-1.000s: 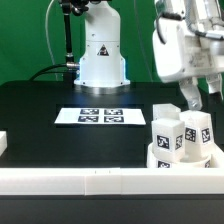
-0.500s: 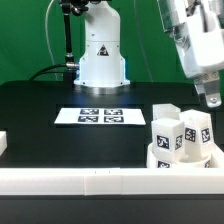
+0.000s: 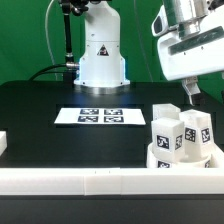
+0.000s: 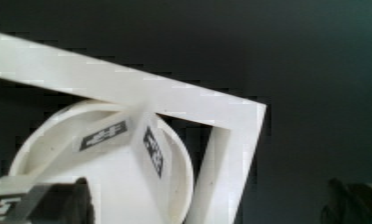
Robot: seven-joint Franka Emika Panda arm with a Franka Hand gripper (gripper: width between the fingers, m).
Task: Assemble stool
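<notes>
The white stool seat (image 3: 182, 161) lies at the exterior view's right, against the front rail. Three blocky white legs with black-and-white tags stand upright on it, two in front (image 3: 165, 137) (image 3: 198, 135) and one behind (image 3: 163, 112). My gripper (image 3: 190, 92) hangs above the legs, clear of them. In the wrist view the seat (image 4: 50, 135) and tagged legs (image 4: 153, 150) sit inside the rail's corner. My dark fingertips (image 4: 44, 198) stand far apart at the frame's edge, open and empty.
The marker board (image 3: 100, 116) lies flat mid-table. A long white border rail (image 3: 80, 181) runs along the front and forms a corner in the wrist view (image 4: 201, 100). The robot base (image 3: 102, 55) stands at the back. A small white piece (image 3: 3, 143) shows at the left edge.
My gripper swung toward the exterior view's right a little, turning as it went. The seat and legs have not moved.
</notes>
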